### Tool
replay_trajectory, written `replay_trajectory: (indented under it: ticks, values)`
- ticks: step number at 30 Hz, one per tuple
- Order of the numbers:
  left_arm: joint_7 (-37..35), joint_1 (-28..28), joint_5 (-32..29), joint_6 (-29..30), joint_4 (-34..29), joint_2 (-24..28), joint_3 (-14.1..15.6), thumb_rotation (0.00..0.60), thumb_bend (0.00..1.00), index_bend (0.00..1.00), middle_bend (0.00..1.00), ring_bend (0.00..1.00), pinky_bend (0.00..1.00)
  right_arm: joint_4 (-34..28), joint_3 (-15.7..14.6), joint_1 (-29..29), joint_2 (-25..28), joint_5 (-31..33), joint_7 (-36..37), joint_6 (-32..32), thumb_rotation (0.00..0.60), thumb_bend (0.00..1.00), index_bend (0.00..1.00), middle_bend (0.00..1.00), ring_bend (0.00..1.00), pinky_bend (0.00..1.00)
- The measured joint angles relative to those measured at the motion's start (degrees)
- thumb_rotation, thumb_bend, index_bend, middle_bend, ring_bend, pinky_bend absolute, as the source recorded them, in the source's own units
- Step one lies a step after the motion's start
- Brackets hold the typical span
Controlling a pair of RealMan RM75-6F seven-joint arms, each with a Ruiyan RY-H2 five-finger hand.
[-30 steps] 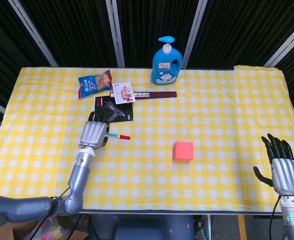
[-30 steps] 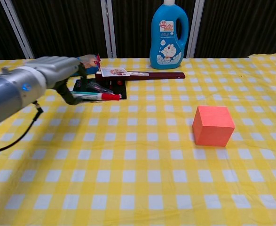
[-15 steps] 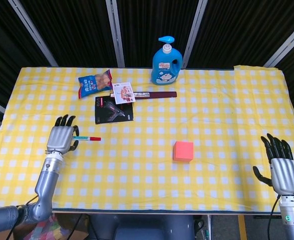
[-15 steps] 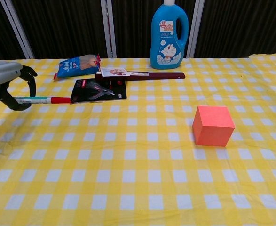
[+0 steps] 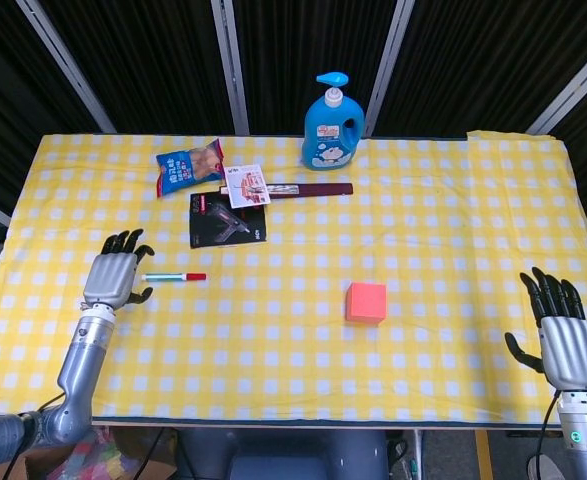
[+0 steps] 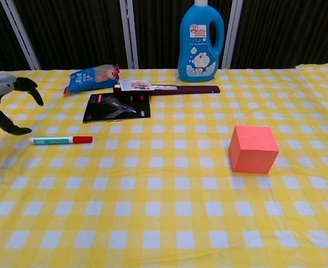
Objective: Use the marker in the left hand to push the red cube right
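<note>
The marker (image 5: pixel 174 277) lies flat on the counter (image 5: pixel 453 200), on the yellow-checked cloth, with its red cap pointing toward 3 o'clock. The left hand (image 5: pixel 113 276) is just beside the marker's uncapped end, at its 9 o'clock, with fingers spread and nothing in its grasp — the marker is released and rests apart from the fingers. In the chest view the same hand (image 6: pixel 4 97) shows at the left edge, raised a little above the cloth, dark fingertips curved over empty air, and the marker (image 6: pixel 61 139) lies below and to its right.

The red cube (image 5: pixel 366 302) sits well apart from the marker, toward 4 o'clock from it in the head view, square on the cloth and touching nothing. In the chest view the cube (image 6: pixel 253 149) stands alone right of centre.

The right hand (image 5: pixel 563 335) hangs at the near right corner of the counter, fingers apart and pointing toward 12 o'clock, holding nothing.

Along the far side — toward 12 o'clock from the marker — lie a black packaged tool (image 5: pixel 228 220), a blue snack bag (image 5: pixel 189 168), a long dark red box (image 5: pixel 308 188) with a white card (image 5: pixel 245 186) over its left end, and an upright blue detergent bottle (image 5: pixel 332 125).
</note>
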Motion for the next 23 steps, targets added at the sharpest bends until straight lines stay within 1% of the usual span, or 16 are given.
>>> replay_trajectory:
  ticks: [1, 3, 7, 10, 11, 14, 18, 20, 23]
  values:
    - [-1.1, 0.5, 0.9, 0.4, -0.5, 0.6, -0.1, 0.600, 0.22, 0.05, 0.00, 0.00, 0.01, 0.0, 0.0, 0.0, 0.0, 0.0, -0.1, 0.0, 0.600, 0.38, 0.00, 0.00, 0.00, 0.00]
    - [-3.2, 1.5, 3.5, 1.7, -1.6, 2.1, 0.0, 0.600, 0.21, 0.02, 0.00, 0.00, 0.01, 0.1, -0.1, 0.0, 0.0, 0.0, -0.3, -0.1, 0.600, 0.38, 0.00, 0.00, 0.00, 0.00]
    - [-5.3, 3.8, 10.4, 5.7, -2.0, 4.6, 1.0, 0.600, 0.19, 0.00, 0.00, 0.00, 0.01, 0.1, 0.0, 0.0, -0.1, 0.0, -1.0, 0.1, 0.600, 0.38, 0.00, 0.00, 0.00, 0.00]
    - [-6.3, 6.4, 17.3, 11.1, -0.6, 6.0, 2.9, 0.600, 0.16, 0.00, 0.00, 0.00, 0.01, 0.3, 0.0, 0.0, -0.3, 0.0, -1.8, 0.2, 0.600, 0.38, 0.00, 0.00, 0.00, 0.00]
    - [-7.0, 8.2, 19.8, 13.8, 0.1, 6.7, 4.1, 0.600, 0.15, 0.00, 0.00, 0.00, 0.01, 0.4, 0.0, 0.1, -0.4, 0.0, -2.2, 0.3, 0.600, 0.38, 0.00, 0.00, 0.00, 0.00]
    - [-10.1, 13.6, 24.3, 19.7, 1.2, 8.7, 7.4, 0.600, 0.11, 0.00, 0.00, 0.00, 0.01, 0.7, 0.0, 0.1, -0.7, -0.5, -3.5, 0.7, 0.600, 0.38, 0.00, 0.00, 0.00, 0.00]
    - [-13.7, 19.2, 27.1, 23.7, 1.0, 11.9, 10.6, 0.600, 0.09, 0.00, 0.00, 0.00, 0.01, 1.3, -0.1, 0.2, -1.2, -1.2, -4.7, 1.3, 0.600, 0.38, 0.00, 0.00, 0.00, 0.00]
    - [-15.1, 21.2, 28.4, 25.3, 0.6, 13.2, 11.7, 0.600, 0.09, 0.00, 0.00, 0.00, 0.01, 1.4, -0.1, 0.2, -1.5, -1.2, -5.0, 1.4, 0.600, 0.38, 0.00, 0.00, 0.00, 0.00]
    - [-17.4, 23.7, 29.1, 26.4, -0.2, 14.4, 12.6, 0.600, 0.09, 0.00, 0.00, 0.00, 0.01, 1.4, 0.0, 0.4, -1.6, -1.3, -5.3, 1.2, 0.600, 0.38, 0.00, 0.00, 0.00, 0.00]
